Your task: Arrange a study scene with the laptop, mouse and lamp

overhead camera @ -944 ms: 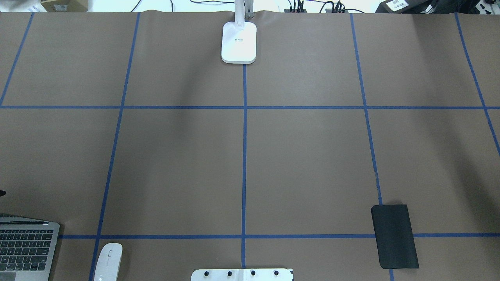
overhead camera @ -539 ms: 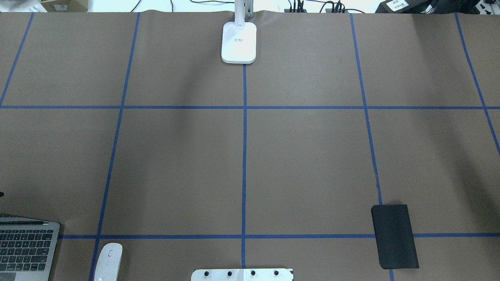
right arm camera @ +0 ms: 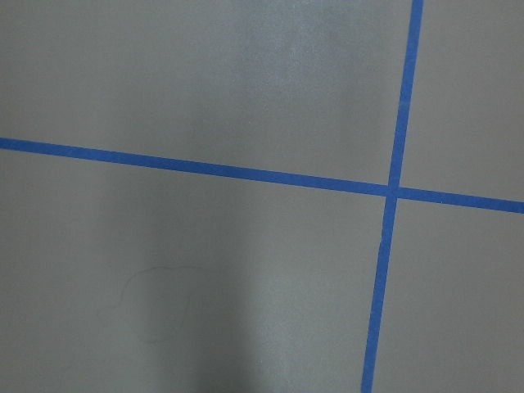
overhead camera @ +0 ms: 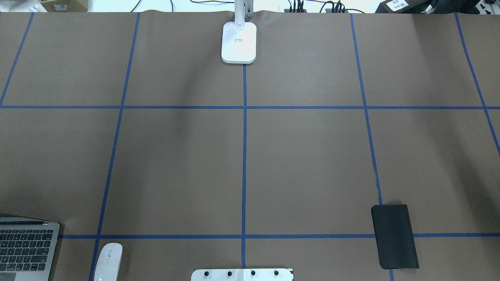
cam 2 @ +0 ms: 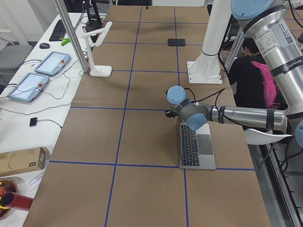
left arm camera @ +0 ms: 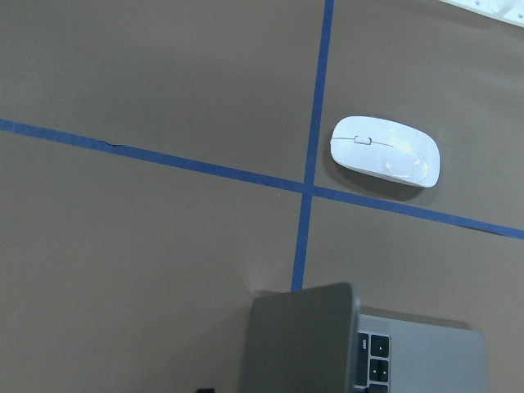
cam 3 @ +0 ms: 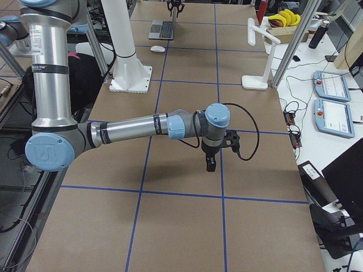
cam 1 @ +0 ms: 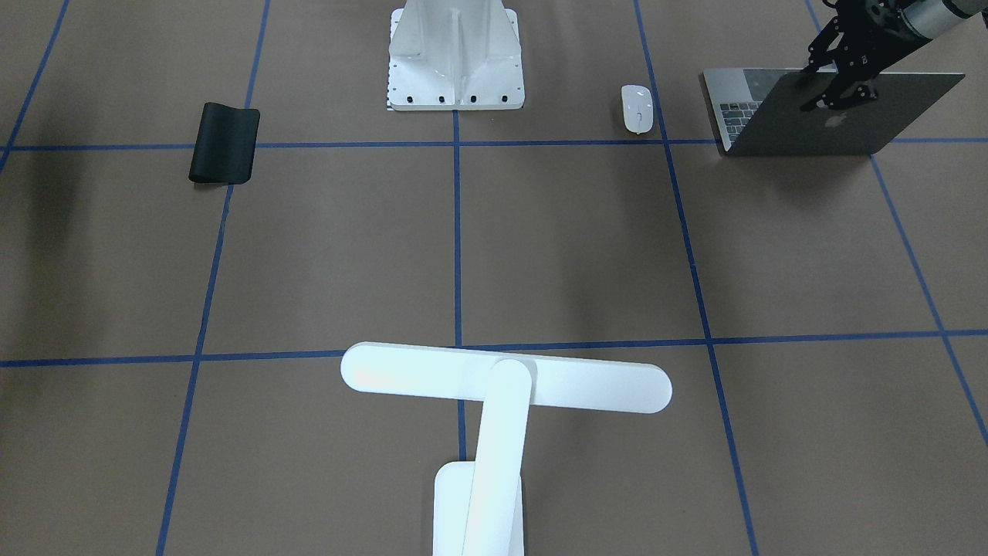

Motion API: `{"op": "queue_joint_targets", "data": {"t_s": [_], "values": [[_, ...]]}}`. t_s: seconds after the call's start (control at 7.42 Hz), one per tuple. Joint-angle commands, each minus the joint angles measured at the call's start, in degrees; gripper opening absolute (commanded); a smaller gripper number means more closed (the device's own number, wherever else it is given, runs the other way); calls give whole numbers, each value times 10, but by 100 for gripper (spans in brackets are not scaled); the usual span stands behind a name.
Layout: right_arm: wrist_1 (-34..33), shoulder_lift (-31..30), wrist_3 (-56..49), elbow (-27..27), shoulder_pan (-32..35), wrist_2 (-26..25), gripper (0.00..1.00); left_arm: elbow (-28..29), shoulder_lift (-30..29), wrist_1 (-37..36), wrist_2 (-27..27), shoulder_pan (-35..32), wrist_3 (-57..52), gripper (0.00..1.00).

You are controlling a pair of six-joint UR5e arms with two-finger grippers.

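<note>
The grey laptop (cam 1: 818, 123) stands open at the table's near left corner (overhead camera: 25, 249), lid roughly upright. My left gripper (cam 1: 834, 81) is at the lid's top edge, above the apple logo, and its jaws look spread, one on each side of the lid. The white mouse (cam 1: 637, 108) lies just right of the laptop (overhead camera: 109, 260) and shows in the left wrist view (left arm camera: 385, 150). The white lamp (cam 1: 505, 386) stands at the far middle edge, its base (overhead camera: 239, 42) on the centre line. My right gripper (cam 3: 210, 164) hangs over bare table, and it is fully open.
A black mouse pad (overhead camera: 394, 236) lies at the near right. The white ribbed pedestal (cam 1: 455, 54) stands at the near middle edge. Blue tape lines divide the brown table (overhead camera: 304, 156). An operator (cam 2: 251, 75) sits behind the robot.
A small dark tip at the overhead view's left edge, above the laptop, has gone out of view. Laptop, mouse, lamp and pad have not moved.
</note>
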State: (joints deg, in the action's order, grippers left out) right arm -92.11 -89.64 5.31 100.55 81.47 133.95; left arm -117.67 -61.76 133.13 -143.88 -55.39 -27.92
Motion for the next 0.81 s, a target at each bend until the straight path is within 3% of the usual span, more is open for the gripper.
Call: {"op": "queue_joint_targets", "data": {"t_s": [0.0, 0.67], "values": [[0, 0, -2, -3, 0, 0, 100, 0, 1, 0, 0, -2, -18, 34], [0, 0, -3, -9, 0, 0, 100, 0, 1, 10, 0, -16, -19, 8]]}}
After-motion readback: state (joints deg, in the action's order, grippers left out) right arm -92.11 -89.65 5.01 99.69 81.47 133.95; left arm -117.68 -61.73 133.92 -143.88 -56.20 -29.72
